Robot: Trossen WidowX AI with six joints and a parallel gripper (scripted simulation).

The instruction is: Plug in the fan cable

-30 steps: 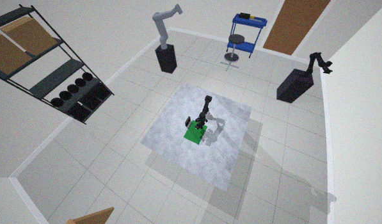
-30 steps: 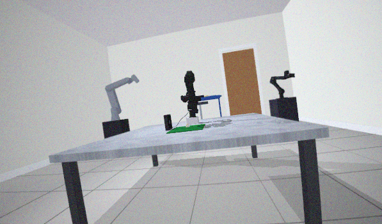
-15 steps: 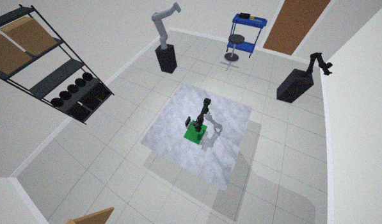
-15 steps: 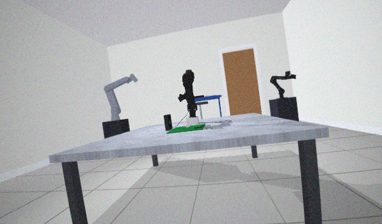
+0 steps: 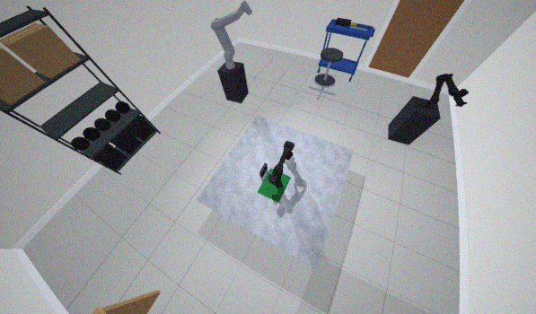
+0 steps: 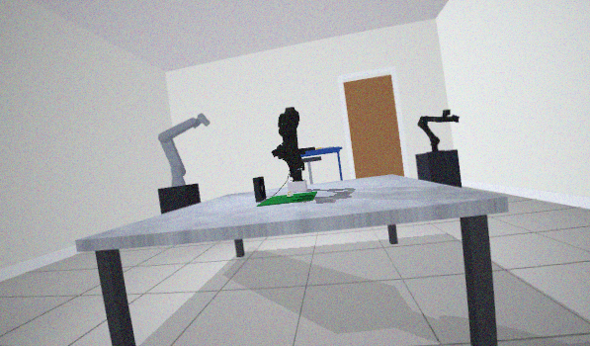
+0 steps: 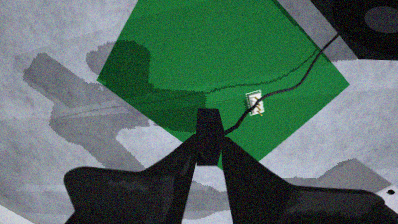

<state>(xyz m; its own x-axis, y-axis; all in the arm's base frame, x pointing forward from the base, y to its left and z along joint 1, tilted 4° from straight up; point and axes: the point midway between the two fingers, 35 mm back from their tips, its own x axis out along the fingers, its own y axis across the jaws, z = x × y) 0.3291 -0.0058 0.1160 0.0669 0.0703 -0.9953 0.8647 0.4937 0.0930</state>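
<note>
Black plug [image 7: 208, 136], pinched by the end effector [image 7: 208, 150], hangs above the green board [image 7: 210, 55]; header [image 7: 254, 102] pins blurred, fan [image 7: 367, 25] cropped.

Board [image 7: 210, 55] on table [image 6: 382, 203], header [image 7: 254, 102] on it, fan [image 6: 259, 189] beside.

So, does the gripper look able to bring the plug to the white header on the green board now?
Probably yes. The gripper is shut on the black plug, and the white header lies uncovered on the green board; only the thin cable runs across it.
</note>
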